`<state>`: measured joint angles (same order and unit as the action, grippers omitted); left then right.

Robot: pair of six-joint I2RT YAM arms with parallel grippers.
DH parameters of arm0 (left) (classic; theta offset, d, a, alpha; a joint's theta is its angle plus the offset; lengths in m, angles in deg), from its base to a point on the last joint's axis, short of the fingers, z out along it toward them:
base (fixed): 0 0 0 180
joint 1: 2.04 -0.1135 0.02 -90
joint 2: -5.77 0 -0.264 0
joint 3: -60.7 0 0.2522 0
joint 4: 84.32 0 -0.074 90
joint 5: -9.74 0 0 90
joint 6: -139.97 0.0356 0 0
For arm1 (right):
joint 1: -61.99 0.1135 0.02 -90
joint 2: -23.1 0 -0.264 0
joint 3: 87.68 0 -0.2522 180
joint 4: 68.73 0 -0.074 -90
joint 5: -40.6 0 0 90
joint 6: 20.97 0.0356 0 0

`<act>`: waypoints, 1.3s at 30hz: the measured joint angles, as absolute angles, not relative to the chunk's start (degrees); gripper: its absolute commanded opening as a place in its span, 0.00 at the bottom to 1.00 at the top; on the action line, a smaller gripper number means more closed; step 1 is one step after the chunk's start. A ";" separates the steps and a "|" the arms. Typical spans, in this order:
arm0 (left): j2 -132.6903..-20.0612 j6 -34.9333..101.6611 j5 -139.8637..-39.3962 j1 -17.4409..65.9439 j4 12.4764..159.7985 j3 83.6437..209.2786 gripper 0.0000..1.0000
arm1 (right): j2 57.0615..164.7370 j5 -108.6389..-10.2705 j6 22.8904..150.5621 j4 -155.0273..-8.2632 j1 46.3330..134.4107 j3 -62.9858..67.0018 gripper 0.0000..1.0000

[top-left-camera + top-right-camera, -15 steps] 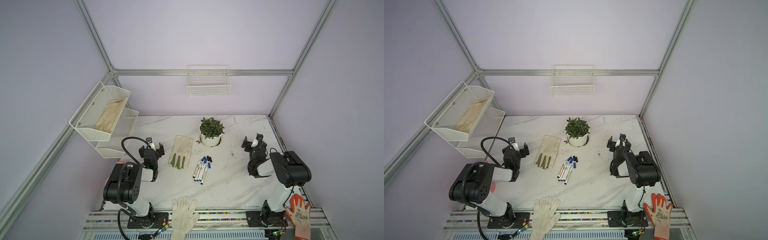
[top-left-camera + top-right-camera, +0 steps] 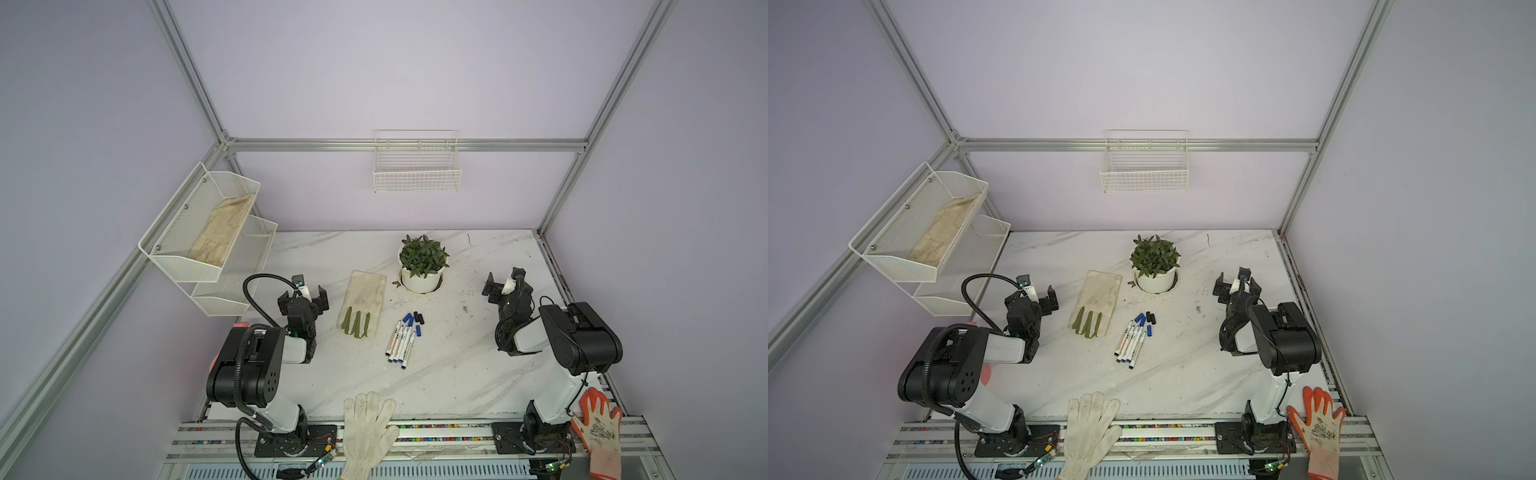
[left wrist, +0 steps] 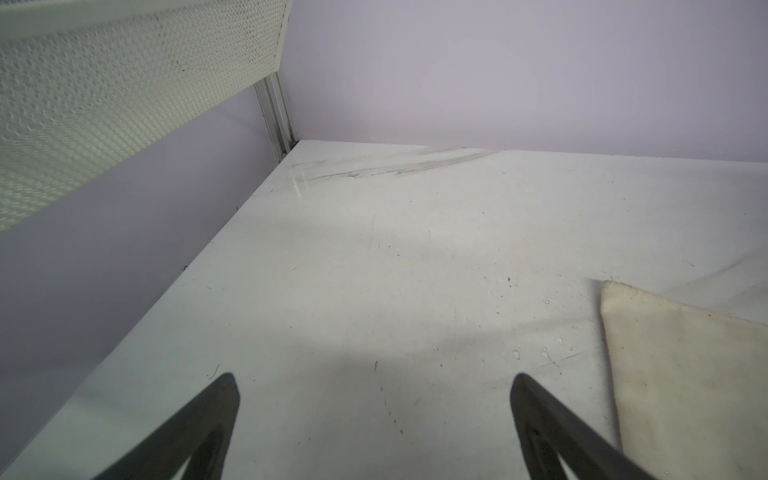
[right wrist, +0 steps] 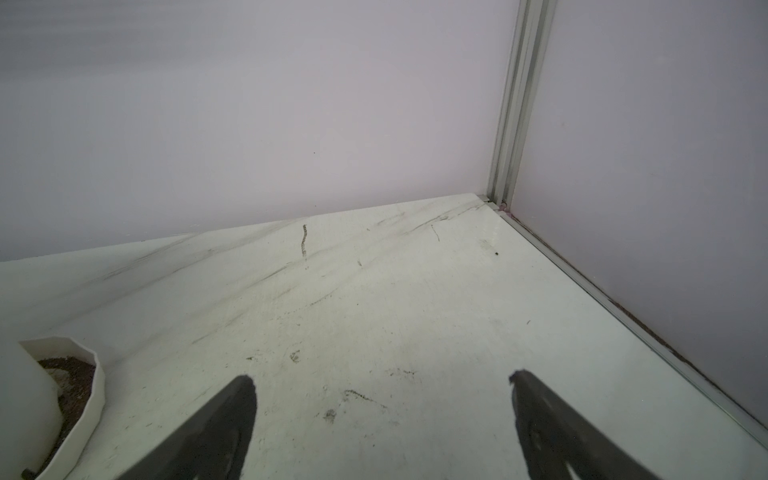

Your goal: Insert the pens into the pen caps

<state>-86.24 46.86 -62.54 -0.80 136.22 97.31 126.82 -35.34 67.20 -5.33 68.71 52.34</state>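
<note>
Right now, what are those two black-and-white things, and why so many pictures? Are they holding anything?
Those are two robot arms fixed at the front of a white table. Each ends in a pincer: the left gripper and the right gripper. Both are wide open and hold nothing. The two big pictures come from two cameras high above, looking down. The other two come from small cameras on the arms' wrists, so you see dark fingertips poking into view over the table. In the middle lie the pens, side by side, with the little blue and black pen caps loose beside them. Nearby are a potted plant and a cloth pouch with green strips. A white glove and an orange glove lie at the front edge.
</note>
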 measured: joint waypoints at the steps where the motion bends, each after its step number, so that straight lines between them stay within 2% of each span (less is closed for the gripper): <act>1: -86.24 46.86 -62.54 -0.80 136.22 97.31 1.00 | 126.82 -35.32 67.20 -5.31 68.71 52.34 0.97; 20: -86.24 46.86 -62.54 -0.80 136.22 97.31 1.00 | 126.80 -35.51 67.25 -5.40 68.67 52.32 0.97; 23: -86.24 47.07 -62.54 -0.80 136.22 97.31 1.00 | 126.80 -35.73 67.25 -5.44 68.62 52.32 0.82; 27: -82.02 48.15 -62.83 -0.65 128.07 97.75 1.00 | 123.17 -36.76 67.00 -10.66 68.43 51.82 0.71; 32: -72.54 48.04 -62.65 1.05 113.64 103.06 1.00 | 111.67 -32.26 70.15 -18.97 68.51 48.02 0.66; 35: -69.58 45.98 -59.68 4.49 110.76 105.27 1.00 | 105.03 -27.36 76.80 -20.10 68.51 48.91 0.64; 39: -69.63 39.49 -57.47 9.38 103.24 107.89 1.00 | 100.53 -23.53 88.49 -30.27 68.95 48.78 0.61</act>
<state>-69.63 39.49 -57.47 9.38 103.24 107.89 100.53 -23.53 88.49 -30.27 68.95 48.78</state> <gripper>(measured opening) 0.997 0.628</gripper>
